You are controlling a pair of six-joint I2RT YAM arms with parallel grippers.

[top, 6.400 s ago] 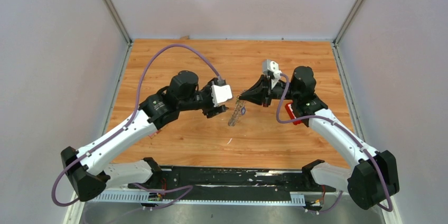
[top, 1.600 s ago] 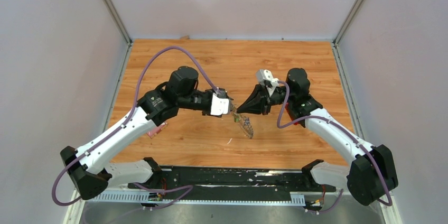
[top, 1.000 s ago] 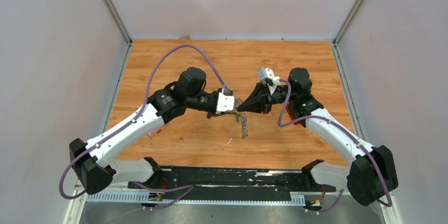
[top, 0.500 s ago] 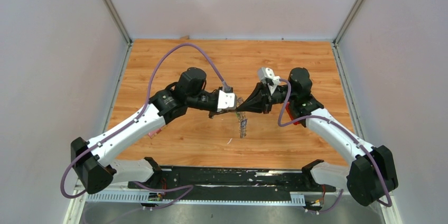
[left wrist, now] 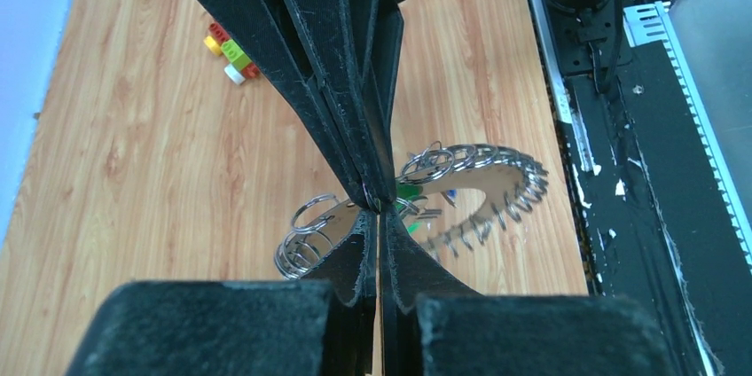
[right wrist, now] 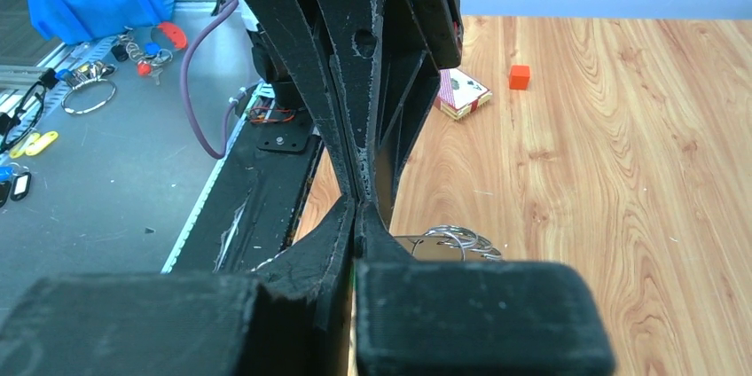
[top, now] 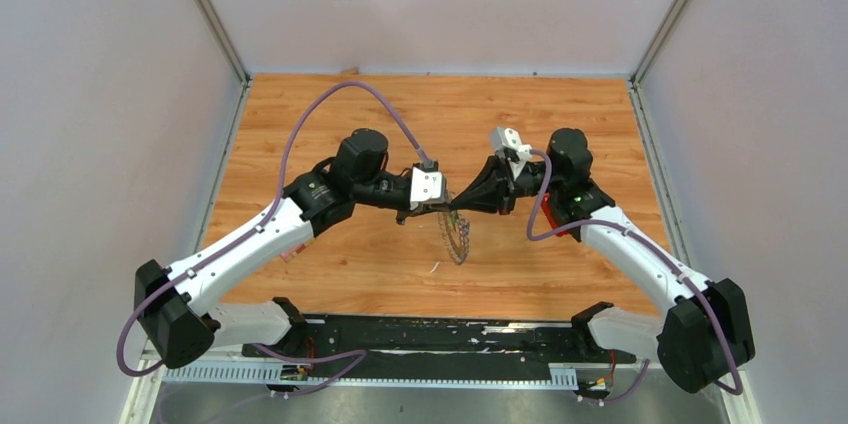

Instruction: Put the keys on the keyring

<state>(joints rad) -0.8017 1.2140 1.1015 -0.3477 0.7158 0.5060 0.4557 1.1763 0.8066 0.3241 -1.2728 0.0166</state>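
Robot lab: walled wooden test table [top: 440, 114]

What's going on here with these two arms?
Two robot arms hold a keyring in mid-air above the table. The left gripper and right gripper are both pinched shut, tip to tip, and the ring hangs where they meet. A green key and a blue key show by the ring; whether they are threaded on is unclear.

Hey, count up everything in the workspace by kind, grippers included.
Grippers: 2, the left gripper and the right gripper
Key ring: 1
Toy brick cluster: 1
Card box: 1
Small red cube: 1
Keys: 2
Total: 8
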